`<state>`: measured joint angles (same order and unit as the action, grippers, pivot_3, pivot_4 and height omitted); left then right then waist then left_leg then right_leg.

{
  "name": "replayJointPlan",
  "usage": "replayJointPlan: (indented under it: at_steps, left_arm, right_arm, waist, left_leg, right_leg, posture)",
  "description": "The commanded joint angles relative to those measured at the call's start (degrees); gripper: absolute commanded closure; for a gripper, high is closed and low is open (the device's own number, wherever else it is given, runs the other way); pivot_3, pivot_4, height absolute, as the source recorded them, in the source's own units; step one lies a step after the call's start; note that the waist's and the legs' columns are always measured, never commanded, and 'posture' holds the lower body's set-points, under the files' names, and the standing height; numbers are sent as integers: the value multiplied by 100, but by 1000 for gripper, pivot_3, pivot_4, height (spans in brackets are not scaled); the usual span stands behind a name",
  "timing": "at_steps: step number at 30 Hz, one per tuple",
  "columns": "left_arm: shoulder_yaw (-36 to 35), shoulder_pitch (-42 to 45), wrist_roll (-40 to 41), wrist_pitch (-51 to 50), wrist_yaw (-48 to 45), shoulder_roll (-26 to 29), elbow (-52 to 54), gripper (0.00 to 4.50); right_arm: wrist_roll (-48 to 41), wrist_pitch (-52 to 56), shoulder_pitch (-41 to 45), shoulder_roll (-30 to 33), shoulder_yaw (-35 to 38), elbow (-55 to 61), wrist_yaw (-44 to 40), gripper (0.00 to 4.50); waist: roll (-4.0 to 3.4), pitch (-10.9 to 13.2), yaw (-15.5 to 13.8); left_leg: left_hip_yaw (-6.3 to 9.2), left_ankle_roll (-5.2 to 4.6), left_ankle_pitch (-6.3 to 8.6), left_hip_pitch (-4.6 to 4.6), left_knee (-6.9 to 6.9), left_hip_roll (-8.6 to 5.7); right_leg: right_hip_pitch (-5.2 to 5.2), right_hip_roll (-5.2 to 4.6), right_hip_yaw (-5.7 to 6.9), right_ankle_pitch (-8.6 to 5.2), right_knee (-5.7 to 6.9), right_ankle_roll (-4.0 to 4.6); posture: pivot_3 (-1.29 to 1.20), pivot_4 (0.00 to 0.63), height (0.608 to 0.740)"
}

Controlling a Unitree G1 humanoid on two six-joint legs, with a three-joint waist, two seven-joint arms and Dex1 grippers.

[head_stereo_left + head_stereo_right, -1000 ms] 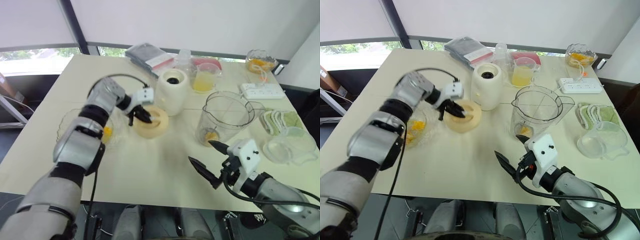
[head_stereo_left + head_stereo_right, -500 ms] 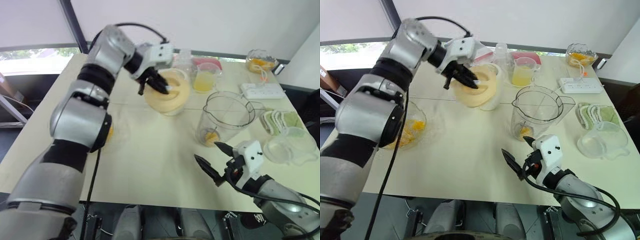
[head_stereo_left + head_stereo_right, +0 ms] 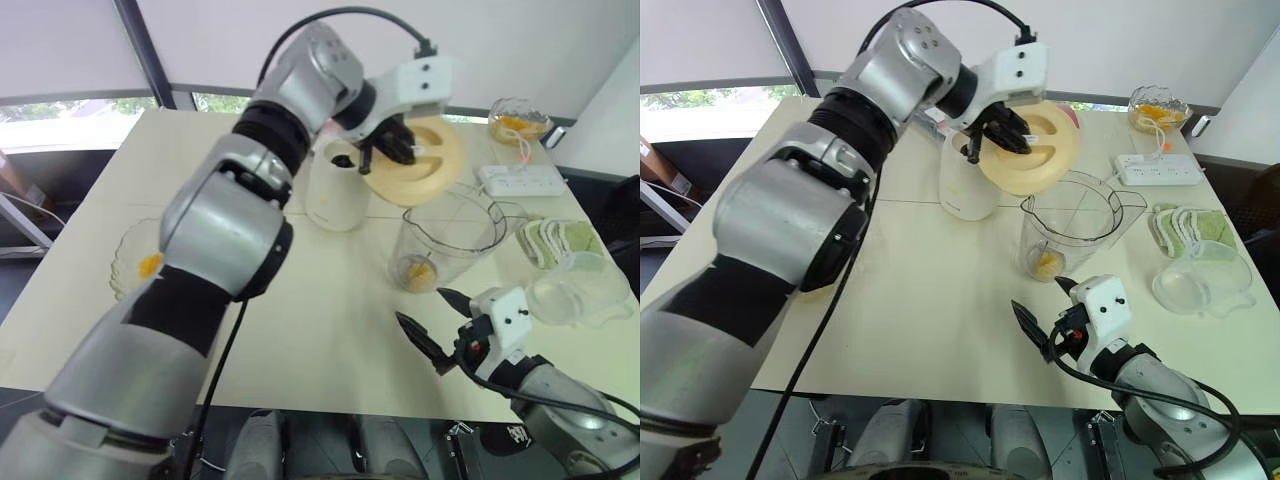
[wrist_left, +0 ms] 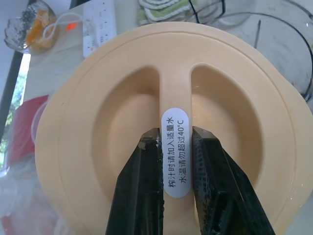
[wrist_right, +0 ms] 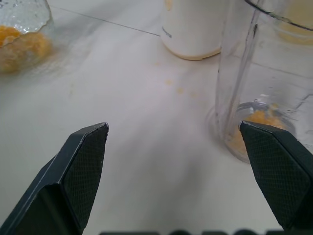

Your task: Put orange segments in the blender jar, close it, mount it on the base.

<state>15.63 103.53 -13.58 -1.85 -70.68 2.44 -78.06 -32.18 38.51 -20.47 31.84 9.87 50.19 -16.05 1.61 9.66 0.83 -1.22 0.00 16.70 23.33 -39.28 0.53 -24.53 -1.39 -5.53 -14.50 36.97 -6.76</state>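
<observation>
Left gripper (image 4: 169, 147) pinches the lid (image 4: 122, 117) by its centre rib, tilted above the blender jar (image 3: 450, 240) | right gripper (image 5: 176, 161) spread wide, empty, beside the jar | orange segments (image 3: 418, 270) lie at the jar's bottom | base (image 3: 335, 190) stands left of jar | Risk: you lower the tilted lid crooked, catch the rim and tip the unheld jar.

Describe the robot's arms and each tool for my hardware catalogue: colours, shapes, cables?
Both arms are rounded silver-grey shells with black joint bands. A black cable loops along each. Each wrist is a white block; the left tool and right tool each have two tapered black fingers with cross-hatched pads.
</observation>
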Motion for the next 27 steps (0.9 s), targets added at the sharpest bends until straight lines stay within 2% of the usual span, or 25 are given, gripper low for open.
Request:
replayJointPlan:
  at_steps: [1,13,27]
  left_arm:
    - [-287,412,112,-160,66,-133,72,4261]
    - [-421,405,35,-178,-76,-380,69,4261]
    - [-392,139,-24,-257,17,-491,65,4261]
  right_arm:
    - [210,-225,24,-96,220,-4,79,0]
    - [1149,-866,-58,-105,761,-984,-28,0]
    - [2016,-1679,1177,-92,1095,-3198,187,0]
  waist:
    - [0,0,2]
    - [-1,-1,-3]
    - [-7,-1,10]
  left_leg:
    - [0,0,0,0,0,0]
    - [-4,0,0,-1,0,0]
    - [-9,0,0,-3,1,-2]
  right_leg:
    - [-1,0,0,0,0,0]
    - [-2,1,-4,-1,-1,1]
    - [-3,3,-12,-1,0,0]
  posture:
    - [0,150,740]
    - [0,150,740]
    - [0,150,740]
